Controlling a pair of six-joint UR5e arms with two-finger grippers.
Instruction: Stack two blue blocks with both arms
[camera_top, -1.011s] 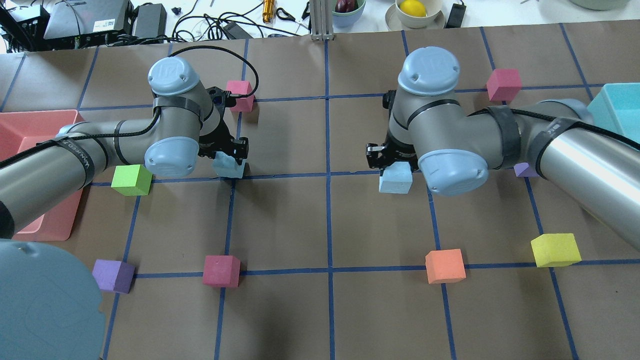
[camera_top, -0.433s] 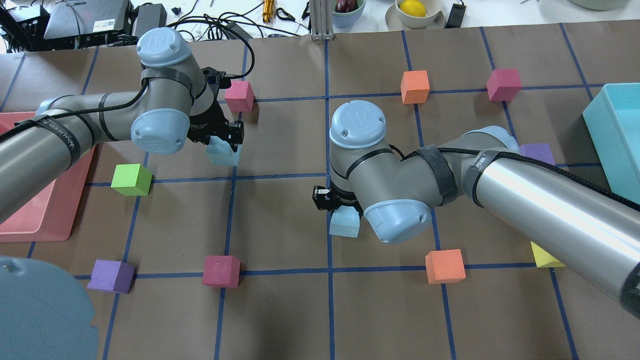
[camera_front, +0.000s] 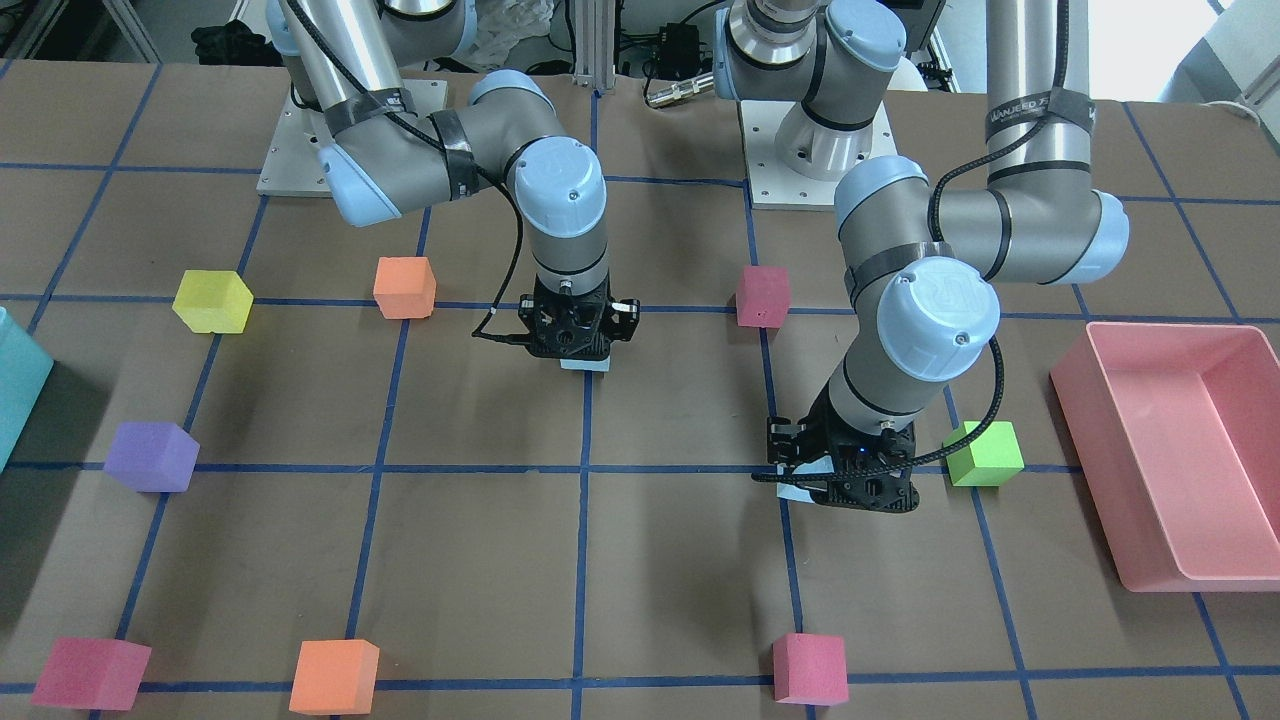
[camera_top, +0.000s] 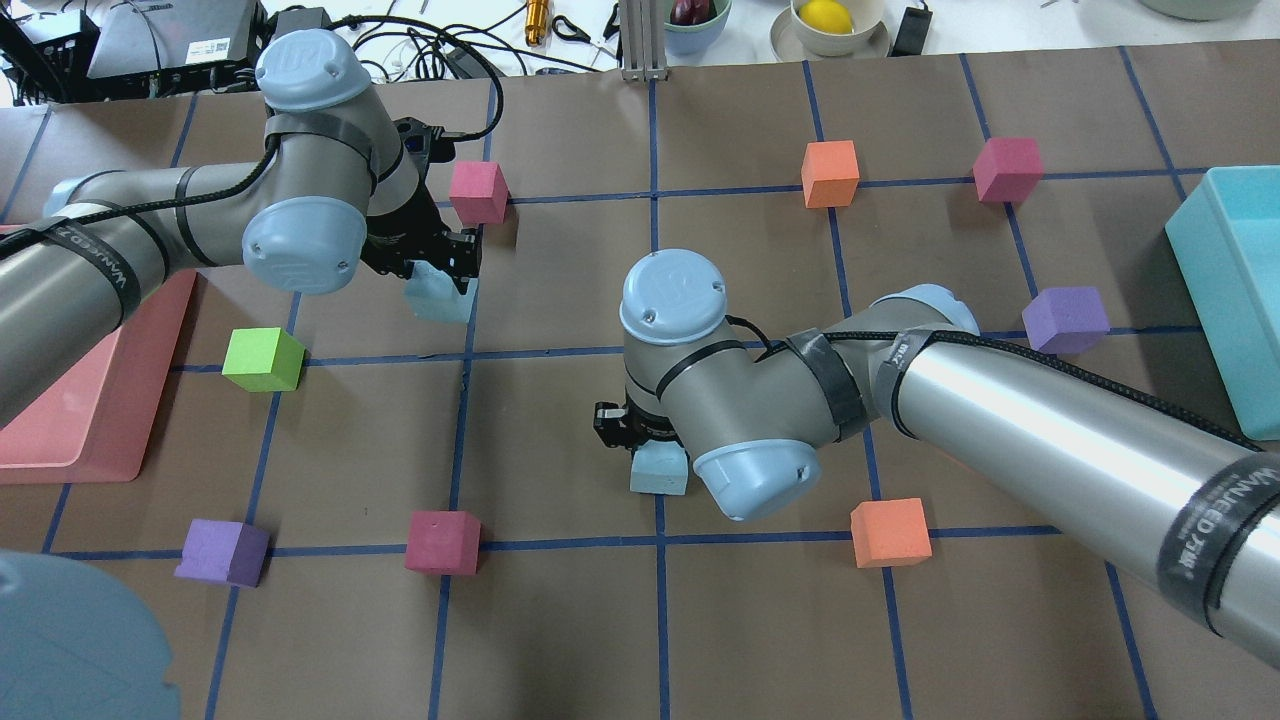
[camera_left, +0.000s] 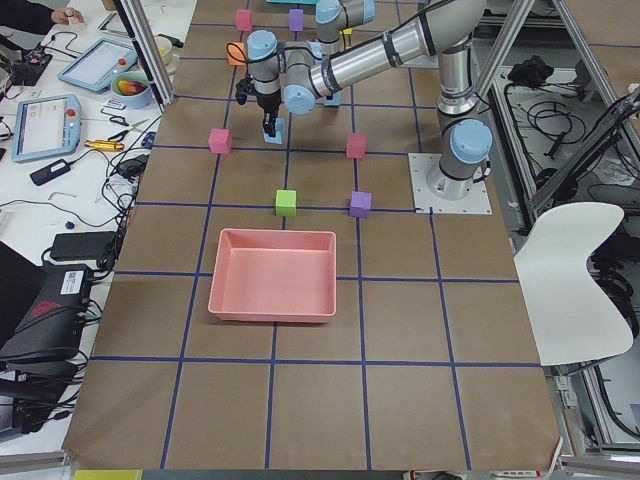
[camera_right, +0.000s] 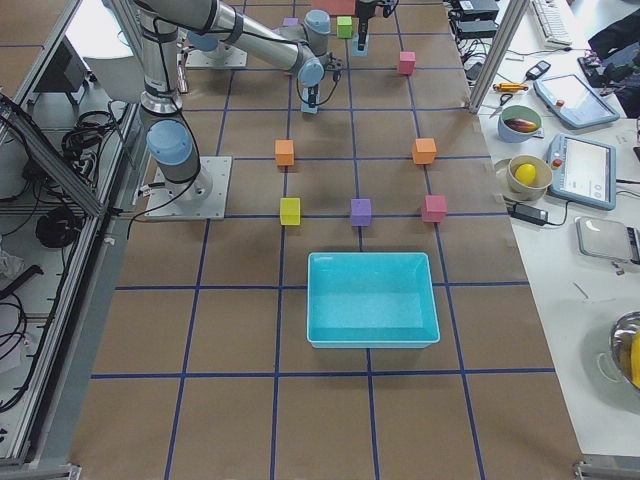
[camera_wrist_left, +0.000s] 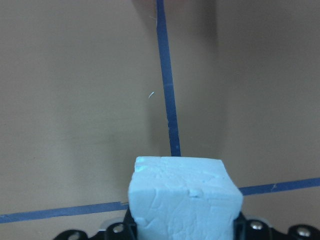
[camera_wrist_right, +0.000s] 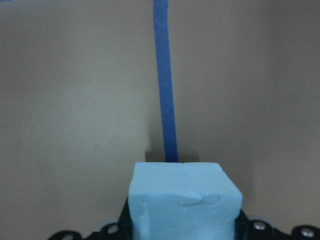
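The black two-finger right gripper (camera_top: 640, 440) is clamped on a pale sky-blue foam cube (camera_top: 660, 472). Its fingers press two opposite faces and the cube pokes out below them. Directly under it, the wrist view shows a strip of blue tape (camera_wrist_right: 165, 75) on the brown paper table cover (camera_top: 560, 620), with only a sliver of shadow at the cube's edge. The cube is therefore low, though whether it touches the paper cannot be told. An orange foam cube (camera_top: 890, 532) sits off to this gripper's outer side, apart from it.

A second ago this gripper hung well out in its own half; it has since swung inward and now holds its cube over the table's middle line.

The black left gripper (camera_top: 440, 270) is likewise shut around a second sky-blue foam cube (camera_top: 438, 300), held clear above a tape crossing. It has risen, with a magenta foam cube (camera_top: 478, 192) just beyond it. A lime-green foam cube (camera_top: 263, 359) lies to its outer side.

The two blue cubes remain well apart. The right one looks about to become the base at centre, while the left waits aloft to cap it.
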